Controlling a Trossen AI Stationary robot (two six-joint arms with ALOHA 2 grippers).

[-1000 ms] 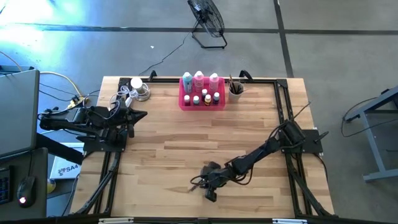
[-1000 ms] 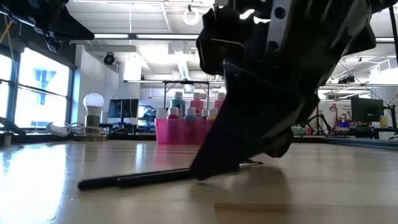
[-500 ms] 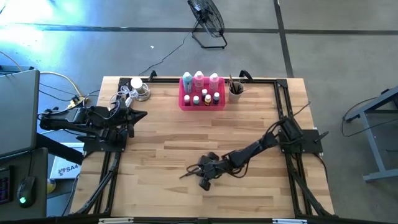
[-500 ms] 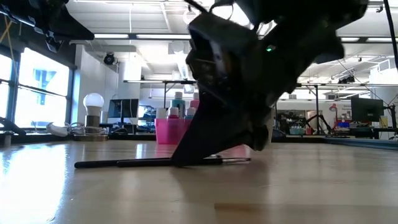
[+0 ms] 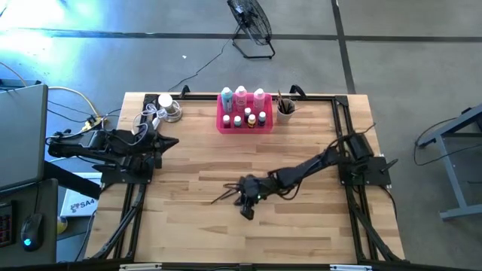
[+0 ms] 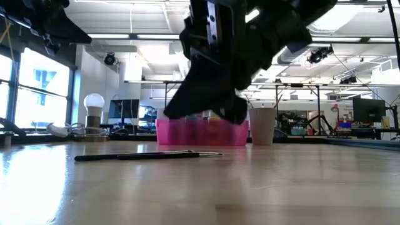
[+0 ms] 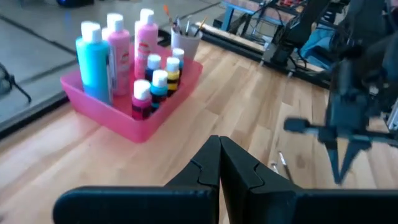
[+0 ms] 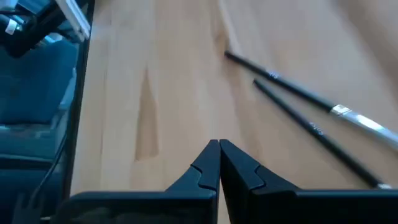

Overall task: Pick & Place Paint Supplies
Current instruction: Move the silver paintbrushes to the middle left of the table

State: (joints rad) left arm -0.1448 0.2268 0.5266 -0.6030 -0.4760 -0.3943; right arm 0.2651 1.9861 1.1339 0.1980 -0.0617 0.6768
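While two paintbrushes lie on the desk | right fingers shut, empty | left fingers shut, empty

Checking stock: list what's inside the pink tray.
The tray holds three tall white-capped bottles along one side and several tiny bottles along the other. Its floor beneath them is hidden.

Looked like a robotics lab/workshop: open hall w/ concrete floor, ceiling strip lights, rows of benches w/ monitors, a floor fan, wood table in black frame
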